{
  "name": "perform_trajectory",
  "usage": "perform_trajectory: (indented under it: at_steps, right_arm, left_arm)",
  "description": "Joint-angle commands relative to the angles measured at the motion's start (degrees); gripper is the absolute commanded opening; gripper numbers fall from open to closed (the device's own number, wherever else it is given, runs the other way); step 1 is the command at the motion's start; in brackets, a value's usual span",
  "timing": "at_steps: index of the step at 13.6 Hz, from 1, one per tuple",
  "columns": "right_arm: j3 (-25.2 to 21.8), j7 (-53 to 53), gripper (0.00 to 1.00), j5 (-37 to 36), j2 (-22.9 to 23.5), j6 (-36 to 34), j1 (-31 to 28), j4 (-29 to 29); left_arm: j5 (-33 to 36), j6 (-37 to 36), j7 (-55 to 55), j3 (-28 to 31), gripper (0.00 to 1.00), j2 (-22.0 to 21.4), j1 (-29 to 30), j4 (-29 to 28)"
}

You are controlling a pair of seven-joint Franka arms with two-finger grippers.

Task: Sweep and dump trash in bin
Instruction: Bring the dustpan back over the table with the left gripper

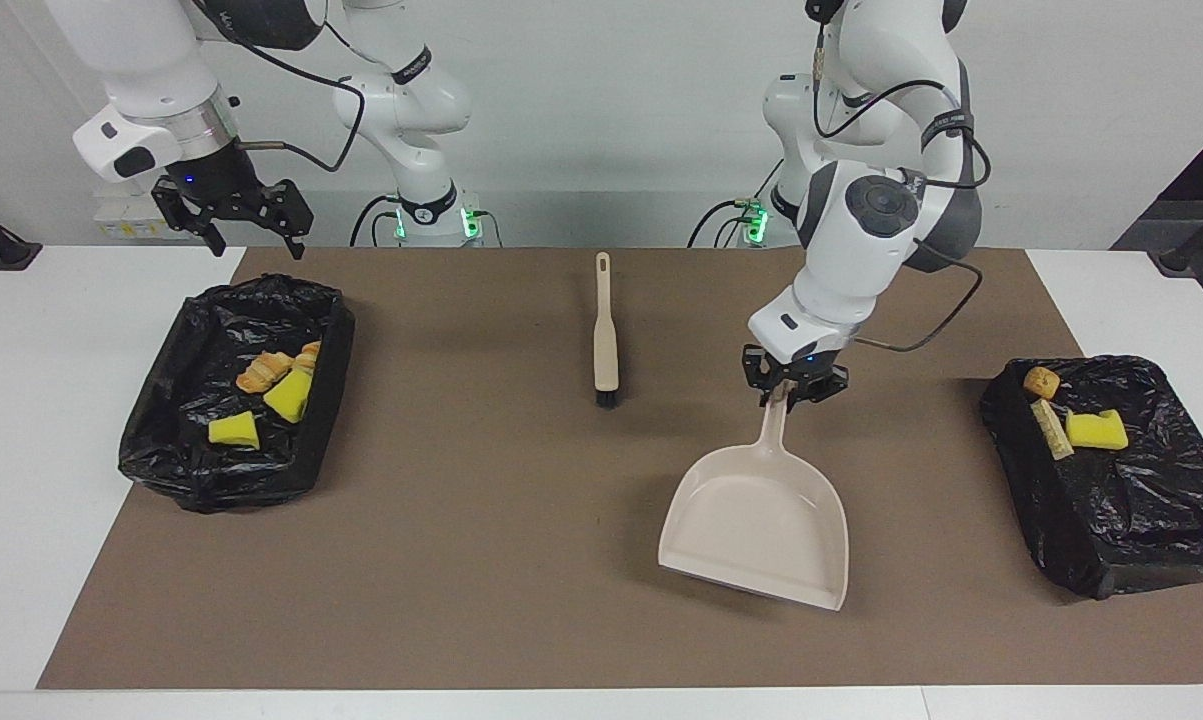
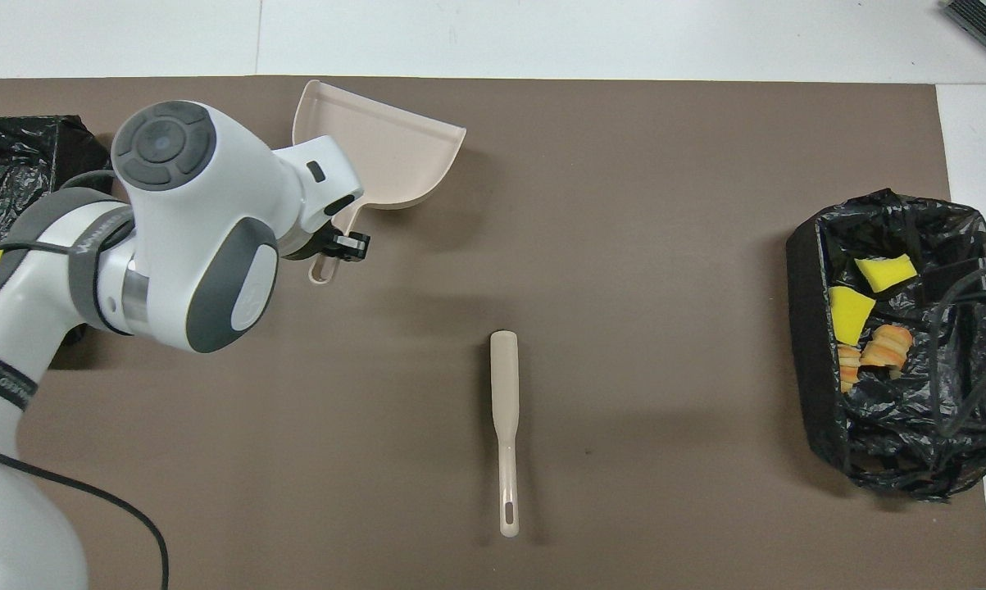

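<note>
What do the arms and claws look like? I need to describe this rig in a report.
Both arms are glossy white with dark grey joint caps and black cables looped outside. The left claw and right claw are black, each under a blue light; green lights glow at the bases.

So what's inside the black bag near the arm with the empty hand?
Inside the black bin bag at the right arm's end lie two yellow sponge chunks and tan bread bits. Anything tucked under the crumpled plastic folds is hidden.
</note>
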Motion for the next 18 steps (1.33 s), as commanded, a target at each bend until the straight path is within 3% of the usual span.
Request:
perform_trajectory:
  at_steps: [1, 10, 12, 17, 18]
  right_arm:
    - [0.1, -1.6, 1.0, 0.1, -0.5, 0.4, -0.4, -0.6]
    - [0.1, 0.0, 1.0, 0.2, -1.0, 1.4, -0.3, -1.9]
    - [0.1, 0.0, 1.0, 0.2, -1.1, 1.5, -0.4, -1.9]
    - [0.1, 0.7, 1.0, 0.2, -1.3, 1.5, -0.4, -2.1]
    - [0.1, 0.8, 1.0, 0.2, -1.3, 1.5, -0.4, -2.1]
  left_arm:
    - [-3.7, 4.5, -3.8, 0.8, 0.0, 4.7, -2.6, 4.4]
    - [-5.0, 13.2, -13.1, 0.8, 0.0, 10.0, -11.6, 5.1]
    - [-4.7, 16.8, -17.7, 0.9, 0.0, 13.0, -14.3, 5.0]
    - [-4.7, 13.5, -18.1, 0.9, 0.0, 13.2, -14.9, 4.0]
    - [-5.0, 11.5, -18.1, 0.9, 0.2, 12.5, -14.1, 4.2]
